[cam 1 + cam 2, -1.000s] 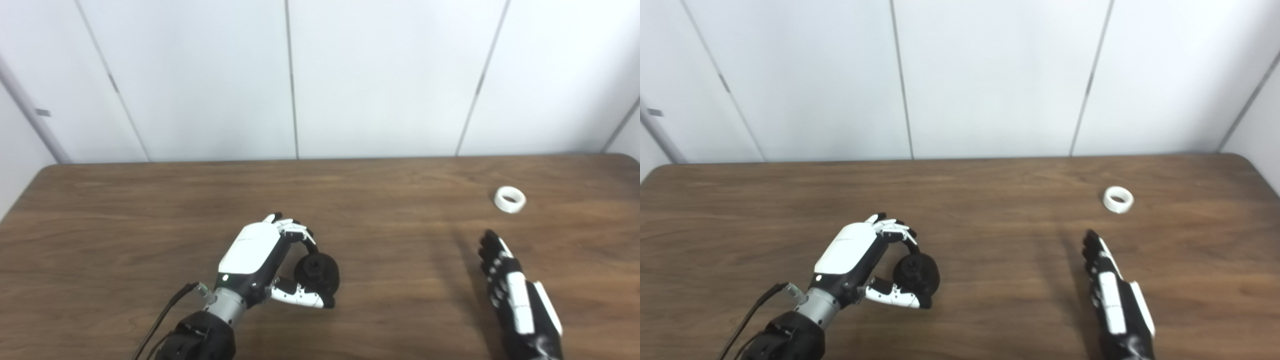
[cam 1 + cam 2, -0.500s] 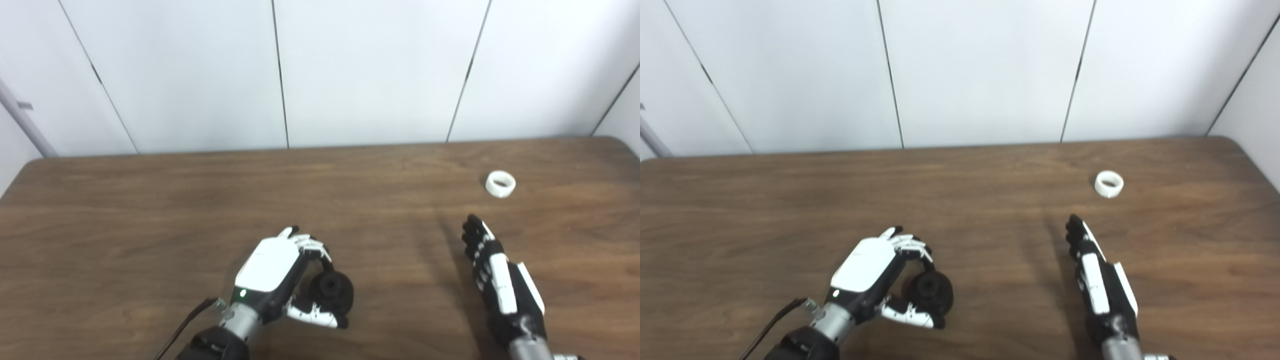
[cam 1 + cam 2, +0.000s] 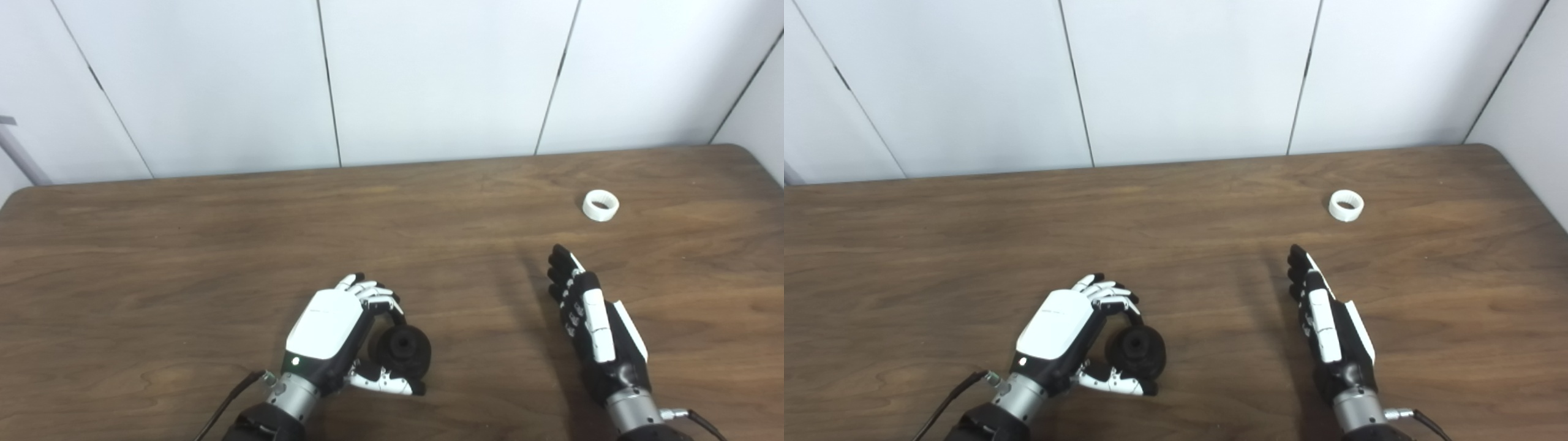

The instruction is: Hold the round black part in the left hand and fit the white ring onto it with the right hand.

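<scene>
Only leftward, a wall bracket [image 3: 7, 120].

Left hand [image 3: 334, 327] shell: white, no brand or number to read.
Right hand [image 3: 597, 324] back: white strips, no lettering.
White ring [image 3: 600, 205], near the table's far right corner: unmarked.
Round black part [image 3: 404, 349]: no label legible.
Wooden table [image 3: 184, 245]: only grain, no sign or sticker.
Wall panels [image 3: 441, 79]: plain white, nothing written.
</scene>
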Available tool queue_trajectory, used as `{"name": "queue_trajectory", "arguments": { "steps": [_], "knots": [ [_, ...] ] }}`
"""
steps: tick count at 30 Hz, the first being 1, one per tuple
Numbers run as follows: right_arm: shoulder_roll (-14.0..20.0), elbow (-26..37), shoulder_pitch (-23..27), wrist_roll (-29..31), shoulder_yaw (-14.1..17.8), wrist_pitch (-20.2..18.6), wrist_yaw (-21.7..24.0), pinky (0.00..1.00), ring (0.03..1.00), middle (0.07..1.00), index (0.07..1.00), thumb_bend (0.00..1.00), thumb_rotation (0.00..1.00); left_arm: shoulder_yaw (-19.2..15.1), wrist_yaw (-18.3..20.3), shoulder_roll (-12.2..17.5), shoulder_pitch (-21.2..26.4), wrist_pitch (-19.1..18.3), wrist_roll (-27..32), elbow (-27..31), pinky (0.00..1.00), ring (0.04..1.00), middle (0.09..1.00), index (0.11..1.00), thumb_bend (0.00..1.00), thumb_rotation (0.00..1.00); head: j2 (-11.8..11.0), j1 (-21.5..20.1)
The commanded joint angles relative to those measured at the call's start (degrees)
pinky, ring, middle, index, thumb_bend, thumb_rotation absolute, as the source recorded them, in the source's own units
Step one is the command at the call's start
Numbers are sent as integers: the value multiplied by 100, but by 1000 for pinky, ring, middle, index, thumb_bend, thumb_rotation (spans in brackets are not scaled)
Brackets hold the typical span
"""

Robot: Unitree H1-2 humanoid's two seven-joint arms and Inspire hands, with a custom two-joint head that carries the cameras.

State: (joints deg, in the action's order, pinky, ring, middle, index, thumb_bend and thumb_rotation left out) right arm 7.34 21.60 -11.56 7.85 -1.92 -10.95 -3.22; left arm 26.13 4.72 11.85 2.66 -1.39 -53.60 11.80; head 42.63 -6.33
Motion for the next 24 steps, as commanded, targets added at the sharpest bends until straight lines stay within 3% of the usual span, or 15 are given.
{"name": "queue_trajectory", "arguments": {
  "steps": [1,6,10,14,17,21,24],
  "knots": [
    [-314,199,-82,-68,17,-5,-68,967,967,955,926,609,977,-26,-58,29,69,85,-100,-55,933,839,761,485,522,53,0,-11],
    [-297,238,29,-432,74,-134,-320,917,933,918,875,588,857,-26,56,59,81,69,-51,-94,942,846,768,485,521,54,-12,-46],
    [-199,381,149,-661,164,-346,-419,962,951,926,856,575,689,-51,261,72,87,6,33,-75,948,853,774,485,522,54,-6,-91],
    [-118,439,312,-937,304,-482,-499,873,916,897,818,610,553,-79,469,56,95,-81,113,-90,950,856,772,484,523,53,-15,-108],
    [-70,468,410,-1096,394,-523,-493,844,903,879,799,622,519,-84,543,53,96,-112,127,-103,946,854,770,484,523,53,-17,-142],
    [16,466,560,-1286,540,-556,-484,978,944,880,782,615,488,-78,588,42,85,-140,103,-113,931,850,771,485,523,53,-31,-193],
    [83,482,682,-1433,648,-660,-460,984,950,887,779,620,469,-71,557,46,76,-113,80,-135,934,851,772,485,523,53,-53,-265]
  ]
}}
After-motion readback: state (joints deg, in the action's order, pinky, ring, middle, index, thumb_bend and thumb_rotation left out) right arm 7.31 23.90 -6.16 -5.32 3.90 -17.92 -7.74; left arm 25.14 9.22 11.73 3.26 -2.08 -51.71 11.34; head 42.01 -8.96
